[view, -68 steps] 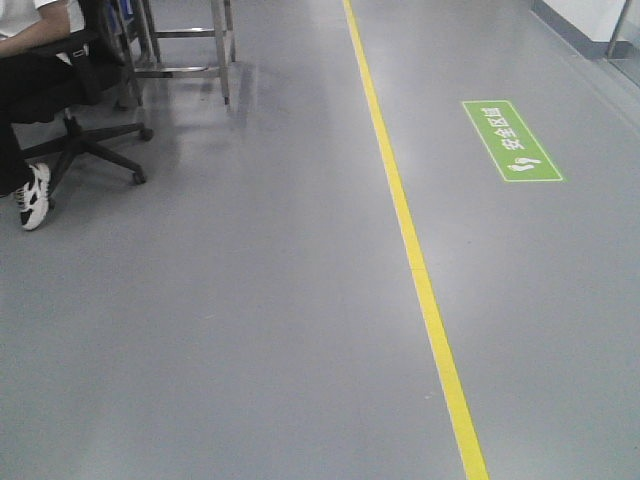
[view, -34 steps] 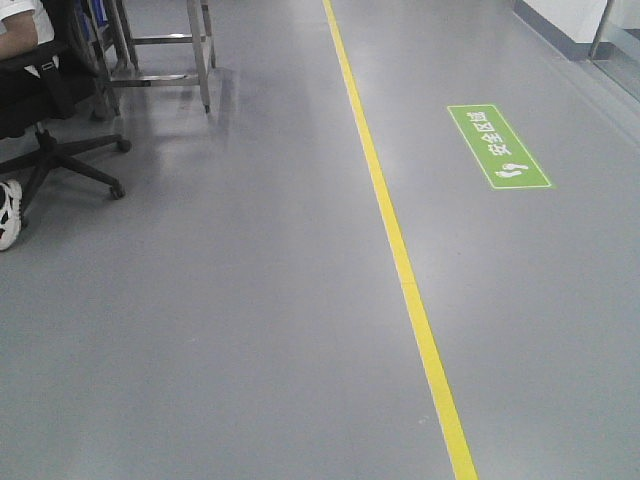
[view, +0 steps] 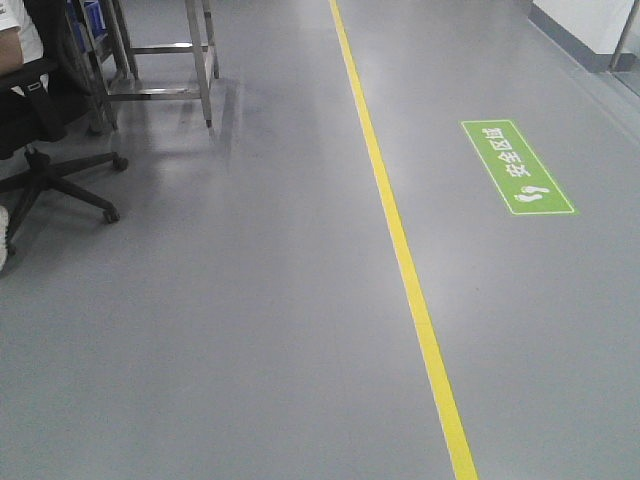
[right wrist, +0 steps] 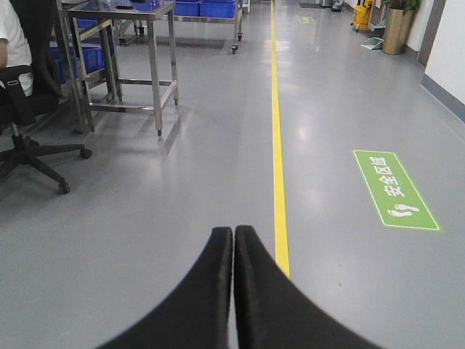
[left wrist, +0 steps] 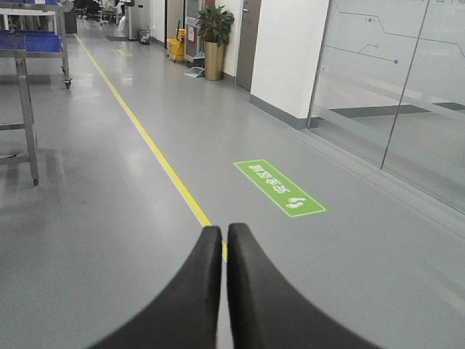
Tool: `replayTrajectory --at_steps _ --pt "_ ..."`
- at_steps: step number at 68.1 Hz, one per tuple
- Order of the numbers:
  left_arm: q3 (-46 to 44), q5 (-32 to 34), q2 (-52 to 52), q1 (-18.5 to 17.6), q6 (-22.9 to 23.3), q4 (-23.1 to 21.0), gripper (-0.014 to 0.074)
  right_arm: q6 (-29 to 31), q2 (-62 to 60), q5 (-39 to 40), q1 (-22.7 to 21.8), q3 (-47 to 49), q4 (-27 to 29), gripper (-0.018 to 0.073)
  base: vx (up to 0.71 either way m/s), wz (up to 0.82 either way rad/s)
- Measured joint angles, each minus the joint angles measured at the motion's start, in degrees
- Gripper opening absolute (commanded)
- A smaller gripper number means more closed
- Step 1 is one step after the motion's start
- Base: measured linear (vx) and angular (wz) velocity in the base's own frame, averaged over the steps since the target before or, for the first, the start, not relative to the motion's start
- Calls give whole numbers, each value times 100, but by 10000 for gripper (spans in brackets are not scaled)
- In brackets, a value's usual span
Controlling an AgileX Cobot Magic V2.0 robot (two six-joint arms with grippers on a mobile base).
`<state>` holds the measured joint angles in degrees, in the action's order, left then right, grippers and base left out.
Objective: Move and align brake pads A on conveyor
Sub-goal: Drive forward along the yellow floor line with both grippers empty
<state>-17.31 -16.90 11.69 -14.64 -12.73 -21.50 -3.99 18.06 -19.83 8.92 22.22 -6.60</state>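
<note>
Forward, that was how the front view had shifted in the last half-second: the green floor sign (view: 517,167) sat further right and lower, the yellow line (view: 402,250) had slid a little with it, and the seated person's white shoe (view: 3,238) had all but slipped off the left edge below the office chair (view: 40,100). The steel table (view: 210,60) stood at the top left. To me it looked as if the base was crossing the grey floor (view: 250,330), not yet at its work.

Neither the brake pads A nor the conveyor showed in any view, so I could not say where they lay, which way from either hand, how their long axes ran, or which arm stood nearer. The left gripper (left wrist: 224,233) pointed down the aisle with its black fingers pressed tip to tip, nothing between them; the right gripper (right wrist: 233,233) was the same — clenched, empty, aimed beside the yellow line. By my reckoning the belt had to come into sight before any reach could be planned.
</note>
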Motion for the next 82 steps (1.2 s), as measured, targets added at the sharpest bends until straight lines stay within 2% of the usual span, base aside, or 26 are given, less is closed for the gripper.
replayTrajectory --at_steps 82 --pt "0 0 0 0 0 0 -7 0 0 -33 -5 0 0 -3 45 -6"
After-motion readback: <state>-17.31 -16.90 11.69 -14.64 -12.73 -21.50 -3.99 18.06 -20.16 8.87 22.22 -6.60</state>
